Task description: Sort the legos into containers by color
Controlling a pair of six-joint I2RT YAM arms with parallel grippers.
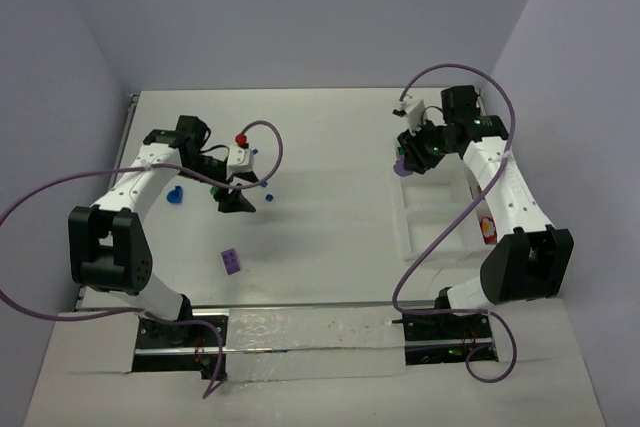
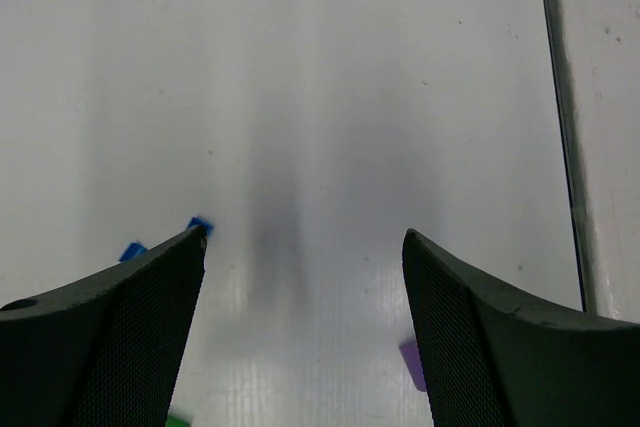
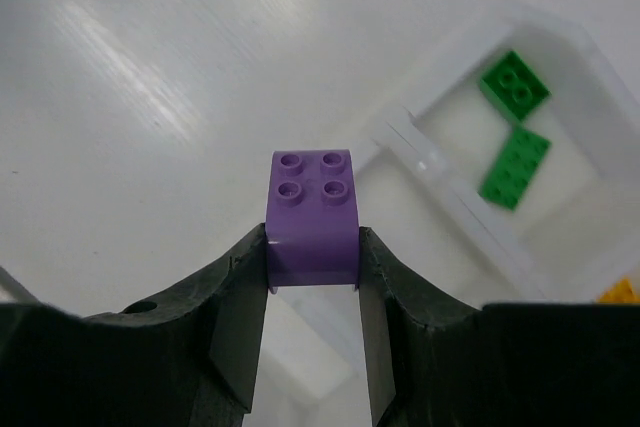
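My right gripper [image 3: 312,239] is shut on a purple lego [image 3: 311,209], studs facing the camera, held above the table just beside the white containers tray [image 3: 452,190]. In the top view that gripper [image 1: 405,161] hangs at the tray's far left corner [image 1: 412,244]. Two green legos [image 3: 514,87] [image 3: 515,168] lie in one compartment. My left gripper [image 2: 303,234] is open over bare table, nothing between its fingers. Blue bits [image 2: 200,224] [image 2: 131,251] lie by its left finger; a purple piece [image 2: 411,362] peeks beside the right one. A green scrap [image 2: 178,419] shows at the bottom edge.
In the top view a red lego [image 1: 241,138], a blue brick [image 1: 175,195], a purple brick [image 1: 231,260] and small blue bits [image 1: 268,190] lie around the left gripper [image 1: 235,199]. A yellow-orange piece [image 3: 620,293] sits in another compartment. The table's front edge seam [image 2: 565,127] runs close by.
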